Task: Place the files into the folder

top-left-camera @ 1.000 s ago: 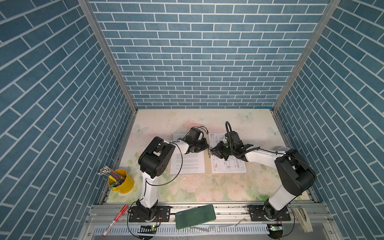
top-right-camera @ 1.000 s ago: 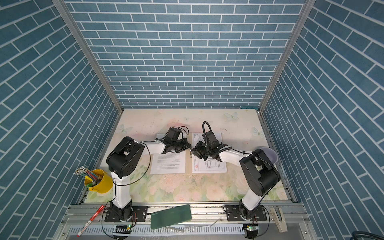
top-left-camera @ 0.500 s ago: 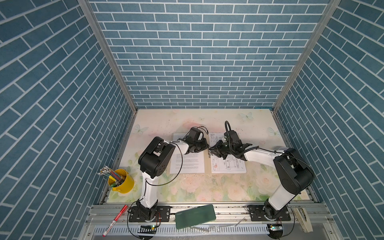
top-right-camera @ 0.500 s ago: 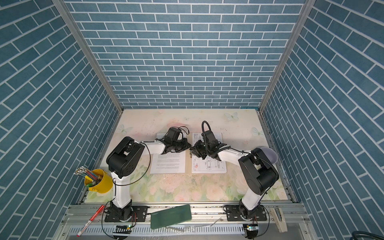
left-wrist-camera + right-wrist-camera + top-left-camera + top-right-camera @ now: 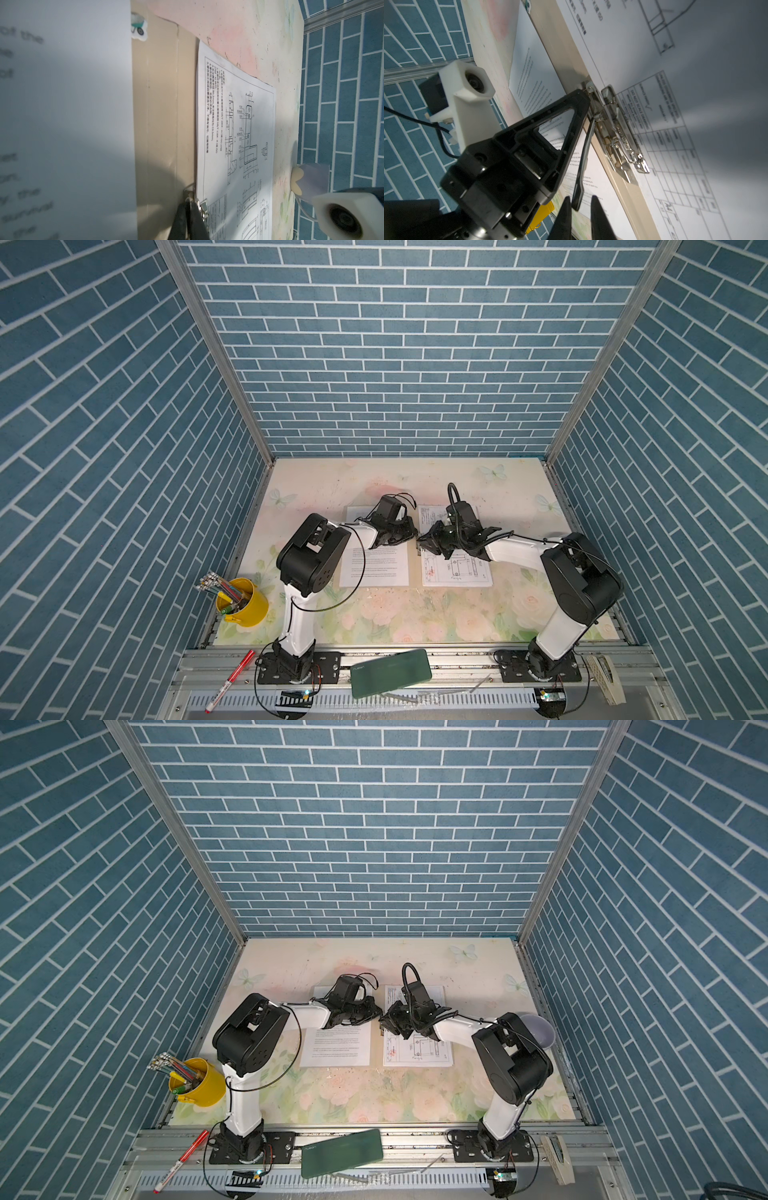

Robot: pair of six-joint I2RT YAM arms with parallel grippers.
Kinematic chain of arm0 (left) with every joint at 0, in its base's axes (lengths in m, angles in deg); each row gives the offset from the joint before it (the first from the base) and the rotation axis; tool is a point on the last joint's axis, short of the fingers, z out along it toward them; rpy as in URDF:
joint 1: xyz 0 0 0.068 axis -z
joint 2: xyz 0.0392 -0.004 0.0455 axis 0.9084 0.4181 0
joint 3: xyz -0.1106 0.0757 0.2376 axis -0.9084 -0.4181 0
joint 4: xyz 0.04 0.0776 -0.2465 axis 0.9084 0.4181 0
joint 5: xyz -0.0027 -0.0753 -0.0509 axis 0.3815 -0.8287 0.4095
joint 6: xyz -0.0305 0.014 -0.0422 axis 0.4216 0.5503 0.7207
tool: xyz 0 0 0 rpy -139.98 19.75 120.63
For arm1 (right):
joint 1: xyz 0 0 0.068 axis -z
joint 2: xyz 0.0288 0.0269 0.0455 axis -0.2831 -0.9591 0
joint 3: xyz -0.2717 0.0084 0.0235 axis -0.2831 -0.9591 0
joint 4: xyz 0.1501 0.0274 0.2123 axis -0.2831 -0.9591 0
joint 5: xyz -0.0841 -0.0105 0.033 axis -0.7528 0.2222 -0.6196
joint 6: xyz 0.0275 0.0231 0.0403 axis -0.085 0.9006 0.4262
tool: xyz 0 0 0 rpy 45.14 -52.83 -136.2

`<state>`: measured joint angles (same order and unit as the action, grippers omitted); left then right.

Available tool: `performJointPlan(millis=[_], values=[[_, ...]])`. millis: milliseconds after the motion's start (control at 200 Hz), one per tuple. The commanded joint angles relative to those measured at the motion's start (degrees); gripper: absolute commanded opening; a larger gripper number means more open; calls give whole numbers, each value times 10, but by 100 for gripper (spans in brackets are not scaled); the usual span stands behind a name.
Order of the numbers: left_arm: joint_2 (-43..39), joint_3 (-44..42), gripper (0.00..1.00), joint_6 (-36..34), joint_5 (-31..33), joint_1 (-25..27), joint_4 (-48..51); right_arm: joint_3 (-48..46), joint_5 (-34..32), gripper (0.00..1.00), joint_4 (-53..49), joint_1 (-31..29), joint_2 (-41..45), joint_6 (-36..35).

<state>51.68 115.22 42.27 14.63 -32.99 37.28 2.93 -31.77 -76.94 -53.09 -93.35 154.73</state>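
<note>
Both your grippers sit at the metal clip [image 5: 616, 128] on the opened folder's [image 5: 162, 104] spine, between text sheet [image 5: 374, 568] and drawing sheet [image 5: 457, 572]. Left gripper [image 5: 582, 96] is clamped closed, empty, tip on the clip. Right gripper [image 5: 579, 202] has its jaws flanking the black lever [image 5: 584, 149]; can't tell if they're gripping.

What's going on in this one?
The folder lies open on the table, a text sheet on one half and a diagram sheet on the other. Both grippers meet at the clip on its spine. The left gripper, shut, sits at the clip's end, and the right gripper straddles the clip's raised black lever. Whether it pinches the lever is unclear.
</note>
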Motion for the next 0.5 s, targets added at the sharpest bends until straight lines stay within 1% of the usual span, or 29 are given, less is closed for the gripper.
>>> performJointPlan(millis=[0, 496], values=[[7, -13, 9, -9, 14, 0, 11, 21, 6, 18, 7, -3, -6, 19], [6, -17, 9, -11, 16, 0, 14, -2, 7, 12, 19, -3, -9, 19]])
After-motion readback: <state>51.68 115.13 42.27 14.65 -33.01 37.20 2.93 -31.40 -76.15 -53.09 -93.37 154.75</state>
